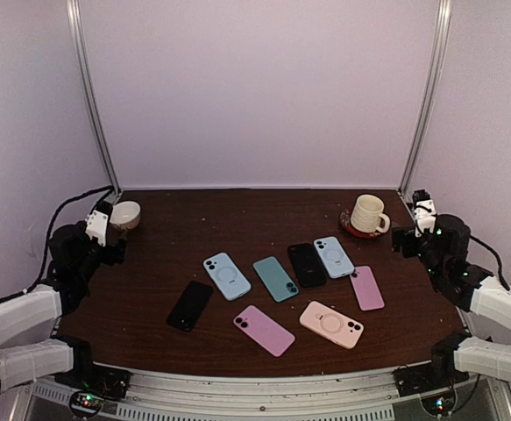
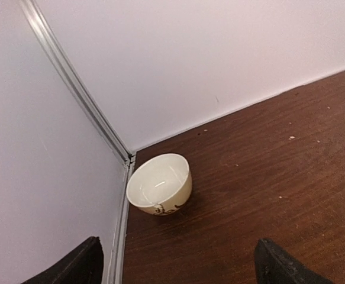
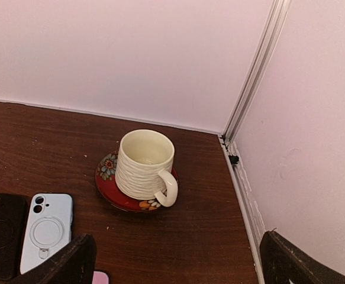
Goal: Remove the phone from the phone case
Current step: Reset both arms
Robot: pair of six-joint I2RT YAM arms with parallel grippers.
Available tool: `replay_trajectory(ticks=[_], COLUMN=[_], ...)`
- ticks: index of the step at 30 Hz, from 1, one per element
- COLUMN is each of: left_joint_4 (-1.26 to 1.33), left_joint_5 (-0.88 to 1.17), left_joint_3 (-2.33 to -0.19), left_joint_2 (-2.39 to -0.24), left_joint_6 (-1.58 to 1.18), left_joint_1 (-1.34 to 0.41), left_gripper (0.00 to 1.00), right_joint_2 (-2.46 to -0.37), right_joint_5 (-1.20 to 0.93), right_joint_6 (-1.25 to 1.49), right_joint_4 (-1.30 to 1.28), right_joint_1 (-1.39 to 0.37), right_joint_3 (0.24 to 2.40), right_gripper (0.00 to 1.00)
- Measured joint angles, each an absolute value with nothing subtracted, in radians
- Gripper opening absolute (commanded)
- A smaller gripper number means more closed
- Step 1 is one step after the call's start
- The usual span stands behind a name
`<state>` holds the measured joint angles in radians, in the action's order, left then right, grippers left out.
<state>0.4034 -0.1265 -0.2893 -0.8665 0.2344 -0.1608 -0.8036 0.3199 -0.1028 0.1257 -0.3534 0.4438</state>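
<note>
Left hand (image 2: 178, 269): fingers spread wide, nothing in it, up near the back left corner.
Right hand (image 3: 178, 263): fingers spread wide too, nothing in it, near the back right corner.
Phone cases (image 1: 277, 289): eight lie flat in the middle of the bench (image 1: 150, 263), well apart from both hands. I cannot tell which one has a phone inside.
Bowl (image 2: 159, 184): white, standing up, close to the left wall.
Mug (image 3: 144, 165): cream, sitting on a red saucer (image 3: 106, 171) with flowers.
Near the mug: a light blue case (image 3: 45, 231) lies just beside a black case (image 3: 3, 234).
</note>
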Motion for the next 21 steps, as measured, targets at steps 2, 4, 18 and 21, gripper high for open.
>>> replay_trajectory(ticks=[2, 4, 18, 21], left_joint_4=[0.488, 0.584, 0.908, 0.979], left_joint_5=[-0.115, -0.11, -0.091, -0.089], left_joint_3=[-0.287, -0.287, -0.287, -0.281], left_joint_2=[-0.945, -1.055, -1.339, -1.391], left_joint_6=[0.2, 0.168, 0.124, 0.12], left_joint_1=[-0.123, -0.1, -0.02, -0.015], left_gripper=[0.92, 0.92, 0.91, 0.92], right_joint_2=[-0.808, -0.828, -1.187, -1.266], right_joint_5=[0.322, 0.323, 0.254, 0.221], right_joint_6=[-0.12, -0.128, -0.123, -0.112], right_joint_4=[0.204, 0.274, 0.95, 1.074], right_joint_1=[-0.336, -0.318, -0.192, -0.173], right_joint_3=[0.396, 0.359, 0.163, 0.163], right_gripper=[1.0, 1.0, 1.0, 1.0])
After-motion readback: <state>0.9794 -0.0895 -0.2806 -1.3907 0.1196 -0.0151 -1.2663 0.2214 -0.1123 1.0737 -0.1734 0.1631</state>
